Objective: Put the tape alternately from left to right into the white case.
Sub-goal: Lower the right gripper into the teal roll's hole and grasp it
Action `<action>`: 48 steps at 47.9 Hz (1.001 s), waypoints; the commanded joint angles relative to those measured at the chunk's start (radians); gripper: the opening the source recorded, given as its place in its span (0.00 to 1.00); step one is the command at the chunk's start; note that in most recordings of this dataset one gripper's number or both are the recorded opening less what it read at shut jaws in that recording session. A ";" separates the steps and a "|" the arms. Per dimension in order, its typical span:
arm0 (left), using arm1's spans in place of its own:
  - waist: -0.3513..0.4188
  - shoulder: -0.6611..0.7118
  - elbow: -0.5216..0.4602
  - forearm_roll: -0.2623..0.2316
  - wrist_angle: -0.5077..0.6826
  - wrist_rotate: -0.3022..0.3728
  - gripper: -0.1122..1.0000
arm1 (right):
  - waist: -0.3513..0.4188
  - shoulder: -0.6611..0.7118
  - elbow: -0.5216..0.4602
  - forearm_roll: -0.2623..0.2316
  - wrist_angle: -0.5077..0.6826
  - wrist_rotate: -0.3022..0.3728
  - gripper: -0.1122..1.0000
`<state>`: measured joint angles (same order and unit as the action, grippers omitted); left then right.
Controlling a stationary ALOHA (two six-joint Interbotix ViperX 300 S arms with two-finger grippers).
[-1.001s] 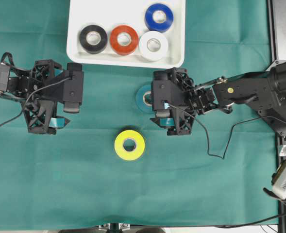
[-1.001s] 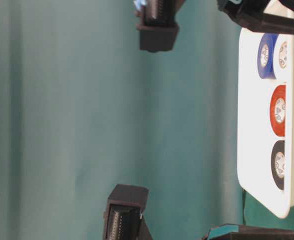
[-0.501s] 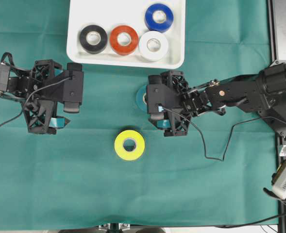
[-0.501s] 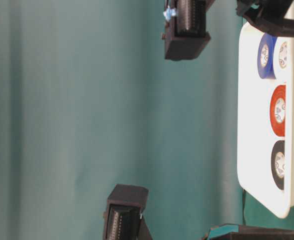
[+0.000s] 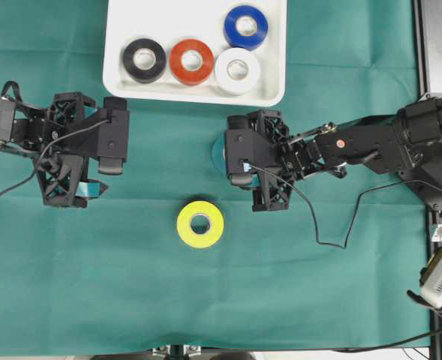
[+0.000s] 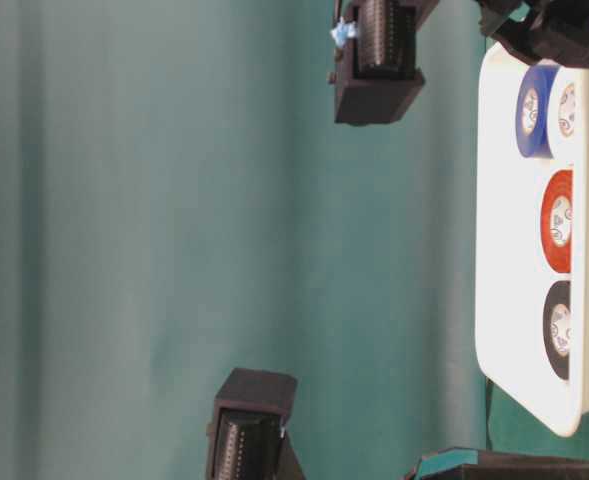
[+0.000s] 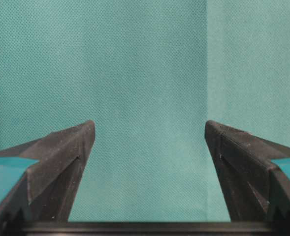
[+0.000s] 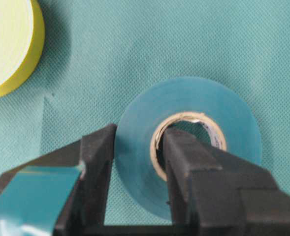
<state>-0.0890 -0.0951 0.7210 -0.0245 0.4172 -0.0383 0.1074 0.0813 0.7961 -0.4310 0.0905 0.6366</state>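
- Right claw (image 8: 137, 162) pinches the teal tape (image 8: 189, 147), one finger inside its core, on the green counter (image 5: 318, 300) below the white case (image 5: 115, 71).
- Left claw (image 7: 149, 162) gapes wide, holding nothing.

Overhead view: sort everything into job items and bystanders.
Job: white case holding black, orange-red, white, blue rolls; yellow roll; teal roll, clamped by right gripper; left gripper, open.

Bystanders: green cloth, cables.
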 commanded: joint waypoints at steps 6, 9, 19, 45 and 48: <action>-0.003 -0.018 -0.006 -0.002 -0.005 0.000 0.58 | 0.000 -0.029 -0.017 -0.002 -0.003 -0.002 0.34; -0.003 -0.018 -0.006 -0.002 -0.005 0.000 0.59 | 0.000 -0.035 -0.017 -0.002 -0.005 -0.002 0.34; -0.003 -0.018 -0.006 -0.002 -0.005 0.000 0.58 | 0.000 -0.051 -0.018 0.000 -0.003 -0.002 0.34; -0.003 -0.021 -0.006 -0.002 -0.005 0.000 0.58 | 0.002 -0.244 -0.040 0.005 0.080 0.003 0.34; -0.003 -0.021 -0.006 -0.002 -0.005 0.000 0.58 | 0.002 -0.247 -0.041 0.005 0.091 0.005 0.34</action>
<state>-0.0890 -0.0951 0.7225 -0.0245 0.4188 -0.0399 0.1074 -0.0598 0.7793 -0.4280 0.1718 0.6397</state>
